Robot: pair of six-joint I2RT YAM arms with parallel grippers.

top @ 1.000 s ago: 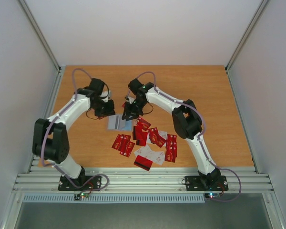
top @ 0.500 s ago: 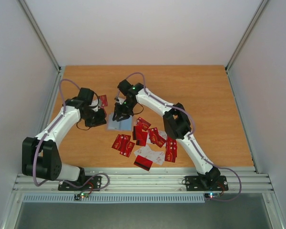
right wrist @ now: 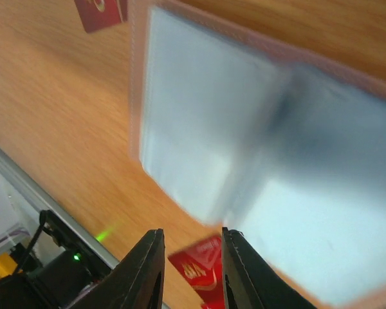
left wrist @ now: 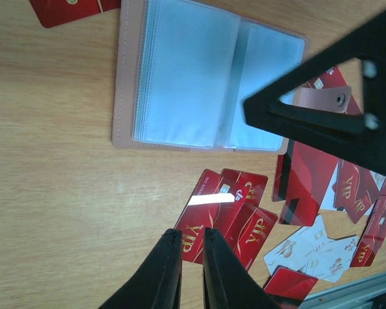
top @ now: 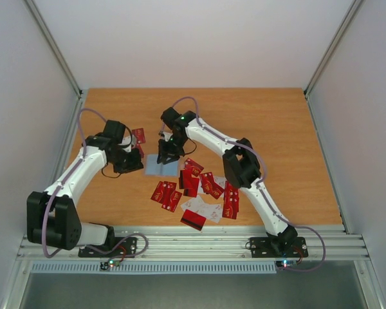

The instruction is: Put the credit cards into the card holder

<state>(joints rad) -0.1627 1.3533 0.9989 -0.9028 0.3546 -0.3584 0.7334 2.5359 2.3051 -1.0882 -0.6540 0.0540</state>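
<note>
The card holder [top: 156, 168] lies open on the table, a tan cover with pale blue-grey clear sleeves; it also shows in the left wrist view [left wrist: 180, 77] and, blurred, in the right wrist view [right wrist: 244, 141]. Several red and white credit cards [top: 206, 193] lie scattered to its near right, and some show in the left wrist view [left wrist: 225, 215]. Two red cards lie together behind the holder. My left gripper [top: 133, 163] sits at the holder's left, its jaws [left wrist: 191, 233] almost together and empty. My right gripper [top: 166, 153] hovers over the holder, open and empty [right wrist: 192, 235].
The holder's snap tab [left wrist: 325, 98] sticks out at its right edge, behind my right gripper's black finger [left wrist: 309, 122]. A red VIP card [right wrist: 206, 273] lies on the table just past the holder's near edge. The metal rail [top: 193, 244] runs along the table's front.
My left arm has pulled back to the left, uncovering the two red cards behind the holder. My right gripper has moved slightly left over the holder, which already lay open.
</note>
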